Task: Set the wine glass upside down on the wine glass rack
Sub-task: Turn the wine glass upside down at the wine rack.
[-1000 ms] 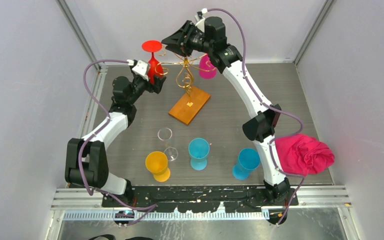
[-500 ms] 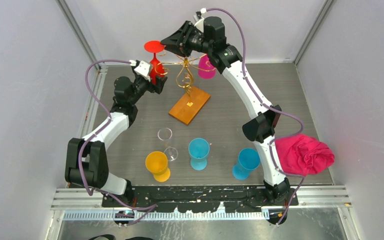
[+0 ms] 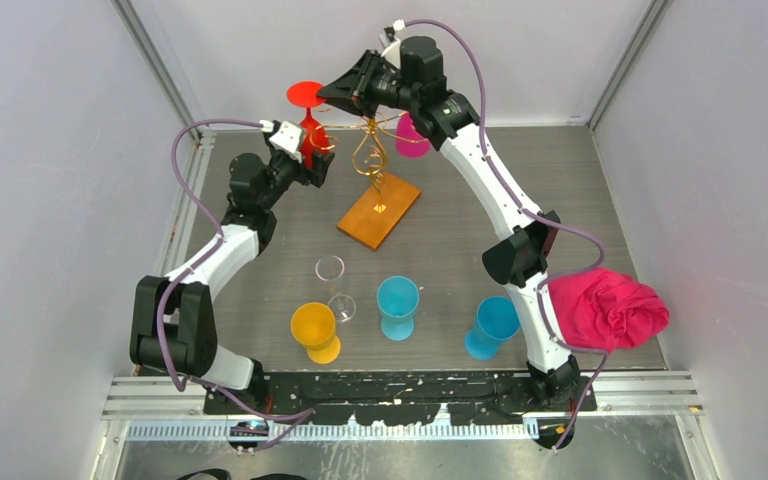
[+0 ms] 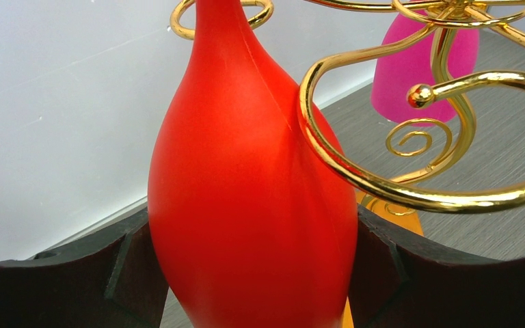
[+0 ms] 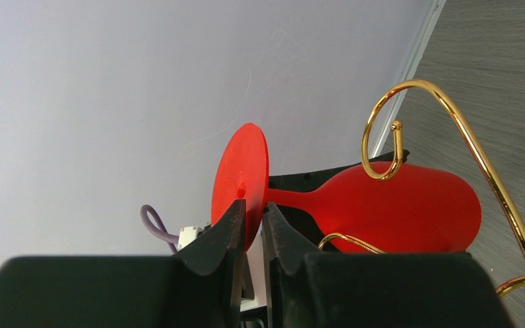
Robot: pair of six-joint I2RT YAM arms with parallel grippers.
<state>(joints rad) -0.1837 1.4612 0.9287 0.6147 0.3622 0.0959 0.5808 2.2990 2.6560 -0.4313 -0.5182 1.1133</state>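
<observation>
The wine glass (image 3: 306, 128) was upside down at the rack's (image 3: 371, 160) ten o'clock, stem upright.
The left gripper (image 3: 312, 165) clasped its bowl from seven o'clock; the right gripper (image 5: 253, 213) pinched the foot's rim from three o'clock.

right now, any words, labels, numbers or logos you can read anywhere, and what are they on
No text can be read in any view.
wine glass rack: a small pale mark on its wooden base, too small to read.
red wine glass: plain, no print shows.
</observation>
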